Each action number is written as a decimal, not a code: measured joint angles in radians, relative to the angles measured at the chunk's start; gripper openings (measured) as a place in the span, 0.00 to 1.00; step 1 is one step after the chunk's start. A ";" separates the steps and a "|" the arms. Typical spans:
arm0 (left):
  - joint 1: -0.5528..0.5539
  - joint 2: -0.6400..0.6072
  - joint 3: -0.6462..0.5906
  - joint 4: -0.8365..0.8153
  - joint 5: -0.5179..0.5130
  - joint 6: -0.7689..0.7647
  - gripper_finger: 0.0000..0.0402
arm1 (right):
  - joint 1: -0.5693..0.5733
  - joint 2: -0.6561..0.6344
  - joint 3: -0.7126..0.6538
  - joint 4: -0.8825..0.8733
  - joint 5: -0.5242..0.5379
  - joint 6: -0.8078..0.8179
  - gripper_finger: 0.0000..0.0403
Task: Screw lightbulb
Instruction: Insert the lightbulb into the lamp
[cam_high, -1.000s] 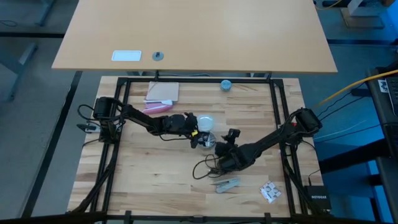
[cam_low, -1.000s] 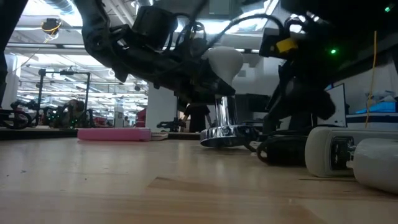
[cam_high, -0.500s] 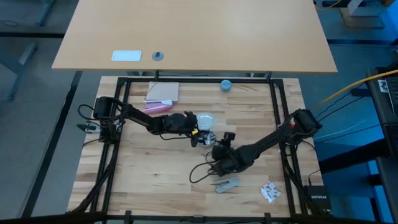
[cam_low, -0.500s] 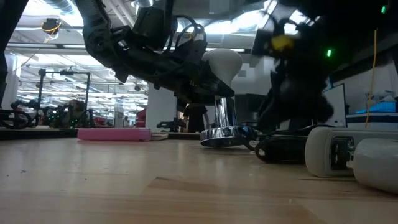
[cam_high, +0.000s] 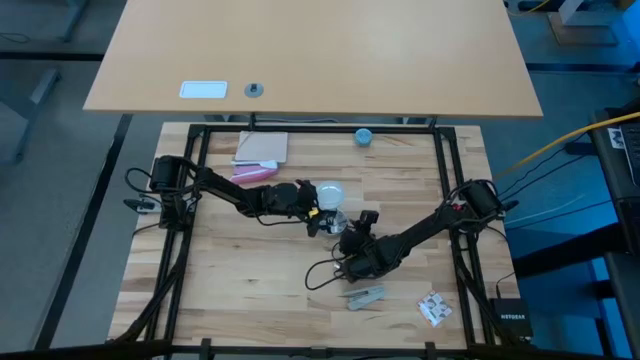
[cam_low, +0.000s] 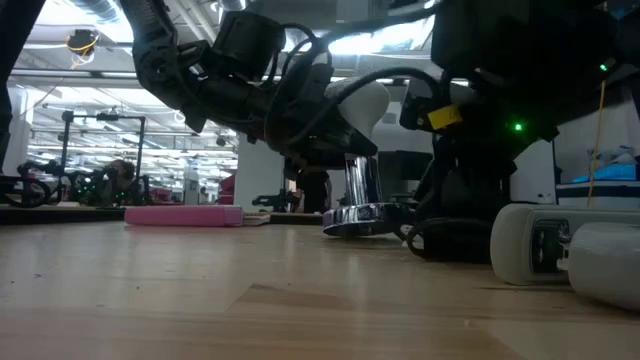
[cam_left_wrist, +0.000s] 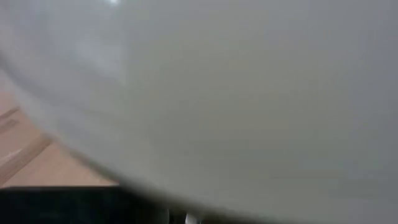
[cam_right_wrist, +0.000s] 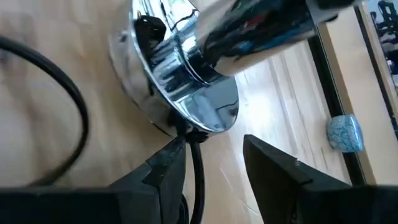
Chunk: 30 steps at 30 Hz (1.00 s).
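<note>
The white frosted lightbulb (cam_high: 331, 192) stands dome up above the chrome stem (cam_low: 358, 182) of a lamp, whose round shiny base (cam_high: 335, 224) rests on the table. The bulb fills the left wrist view (cam_left_wrist: 211, 93). My left gripper (cam_high: 321, 204) reaches in from the table's left and is part open around the bulb. My right gripper (cam_right_wrist: 211, 142) is open, low at the near side of the base (cam_right_wrist: 186, 93). Its fingers stand on either side of the thin black cord (cam_right_wrist: 198, 171) where it leaves the base. My left gripper holds the lightbulb by its lower part (cam_low: 338, 112), coming roughly level from the table's left. The bulb stays upright over the chrome stem. The fingers themselves are hidden by the bulb and the gripper's body. My right gripper: I cannot tell whether a finger (cam_right_wrist: 169, 158) touches the cord or base.
A pink object (cam_high: 254, 172) and a tan pad (cam_high: 262, 148) lie at the far left, and a blue ball (cam_high: 363, 136) at the far edge. A white device (cam_high: 366, 296) and crumpled paper (cam_high: 433, 308) lie near the front. The black cord loops (cam_high: 325, 272) beside my right arm.
My right gripper has gone down and a little toward the table's left, closer to the lamp base. My left gripper and the lightbulb have kept still.
</note>
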 joint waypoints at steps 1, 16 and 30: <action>-0.003 0.000 0.000 0.000 -0.002 0.001 0.38 | -0.003 0.000 0.000 -0.011 0.001 0.000 0.41; -0.034 0.000 0.000 0.000 -0.007 -0.001 0.38 | -0.102 -0.001 -0.063 0.000 0.033 -0.001 0.41; -0.038 0.000 0.000 0.000 0.011 -0.003 0.38 | -0.179 -0.001 -0.067 0.045 0.098 -0.156 0.41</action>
